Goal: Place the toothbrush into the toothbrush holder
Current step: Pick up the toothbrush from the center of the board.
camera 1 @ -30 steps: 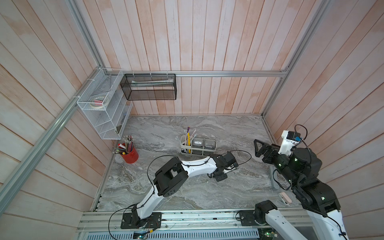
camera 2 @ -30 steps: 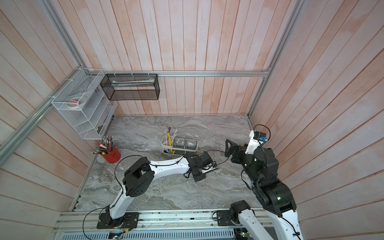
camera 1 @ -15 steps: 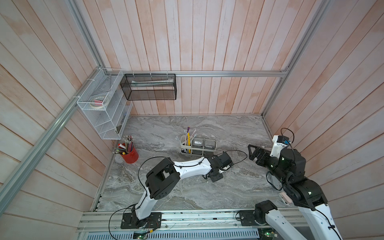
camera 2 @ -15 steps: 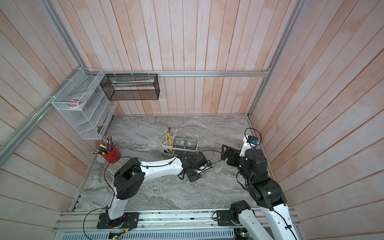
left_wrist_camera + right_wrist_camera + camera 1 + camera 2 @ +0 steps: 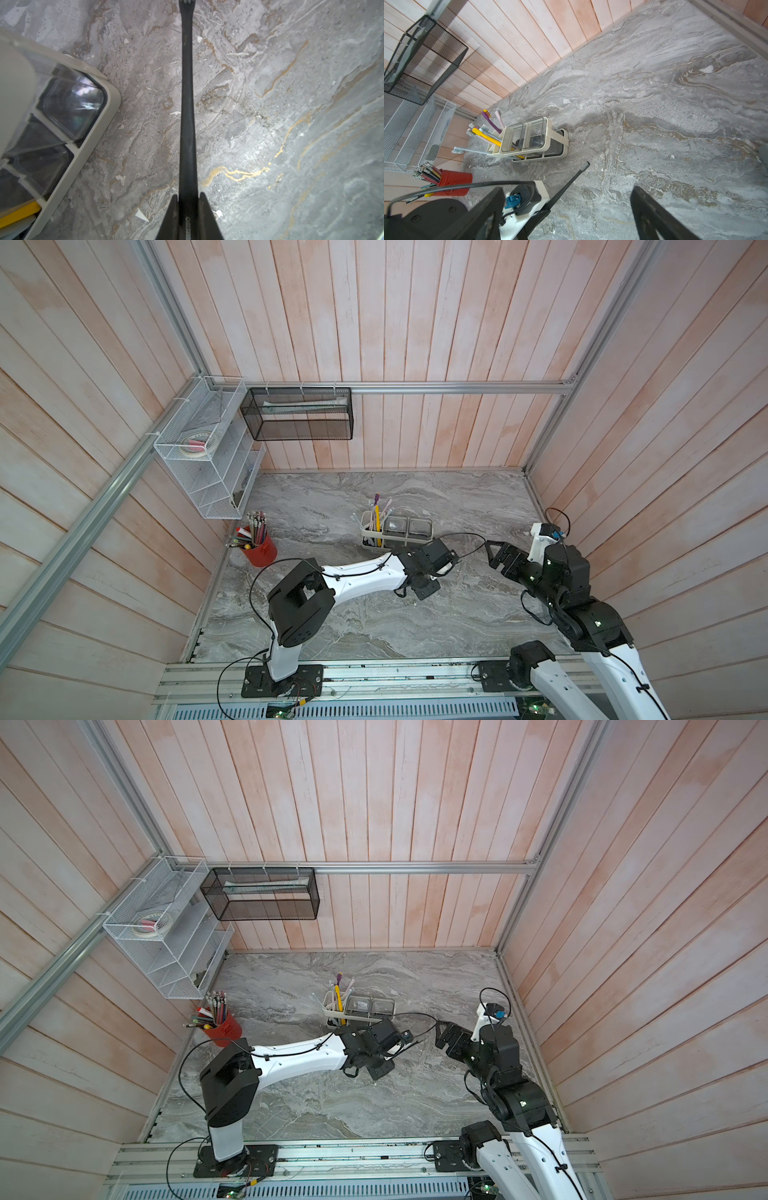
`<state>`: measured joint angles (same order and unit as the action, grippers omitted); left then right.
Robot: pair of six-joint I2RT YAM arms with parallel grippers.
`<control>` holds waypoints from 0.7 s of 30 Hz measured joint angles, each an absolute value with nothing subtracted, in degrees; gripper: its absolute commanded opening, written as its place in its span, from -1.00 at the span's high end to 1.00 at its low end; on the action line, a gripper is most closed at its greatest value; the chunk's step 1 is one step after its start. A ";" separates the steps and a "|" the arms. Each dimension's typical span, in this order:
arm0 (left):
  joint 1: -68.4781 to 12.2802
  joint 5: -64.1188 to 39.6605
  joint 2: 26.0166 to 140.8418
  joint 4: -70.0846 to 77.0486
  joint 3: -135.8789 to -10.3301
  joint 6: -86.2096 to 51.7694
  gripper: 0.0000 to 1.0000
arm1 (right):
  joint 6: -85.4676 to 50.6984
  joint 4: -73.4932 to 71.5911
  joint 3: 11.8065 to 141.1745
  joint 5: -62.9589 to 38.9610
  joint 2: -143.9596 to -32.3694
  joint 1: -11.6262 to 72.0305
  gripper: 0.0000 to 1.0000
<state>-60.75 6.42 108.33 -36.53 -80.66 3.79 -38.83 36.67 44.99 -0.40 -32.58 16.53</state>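
On the desk [image 5: 332, 497] stands the toothbrush holder [image 5: 113, 99]; the released right jaws hang well apart, the left jaws just beside it, clenched on the toothbrush [image 5: 187, 104]. Its long axis points straight out from them, away from the holder's slotted end [image 5: 371, 531]

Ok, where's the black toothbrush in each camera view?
Left wrist: the toothbrush runs up the picture's middle, from the left gripper shut on it.
Right wrist: lower middle, slanting.
Both top views: too thin to pick out.
Shared landmark: the toothbrush holder, in all four.
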 measured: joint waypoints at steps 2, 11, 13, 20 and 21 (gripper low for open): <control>-60.51 7.14 106.87 -35.99 -79.94 2.81 1.00 | -39.53 36.25 44.31 -1.23 -32.56 16.23 -0.89; -59.77 9.45 98.65 -30.98 -76.84 -1.65 1.00 | -44.14 30.41 39.88 -6.59 -31.66 15.59 -0.83; -59.77 9.41 97.10 -29.85 -75.77 -3.07 1.00 | -45.23 28.95 38.44 -8.10 -31.66 15.55 -0.84; -60.97 8.97 96.09 -26.72 -75.29 -7.07 1.00 | -47.77 21.74 36.18 -13.37 -33.15 15.55 -0.83; -61.41 8.93 96.09 -26.33 -75.31 -7.31 1.00 | -47.99 20.67 35.99 -13.93 -33.47 15.55 -0.83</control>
<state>-61.41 8.93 96.09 -26.33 -75.31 -7.31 -47.99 20.67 35.99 -13.93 -33.47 15.55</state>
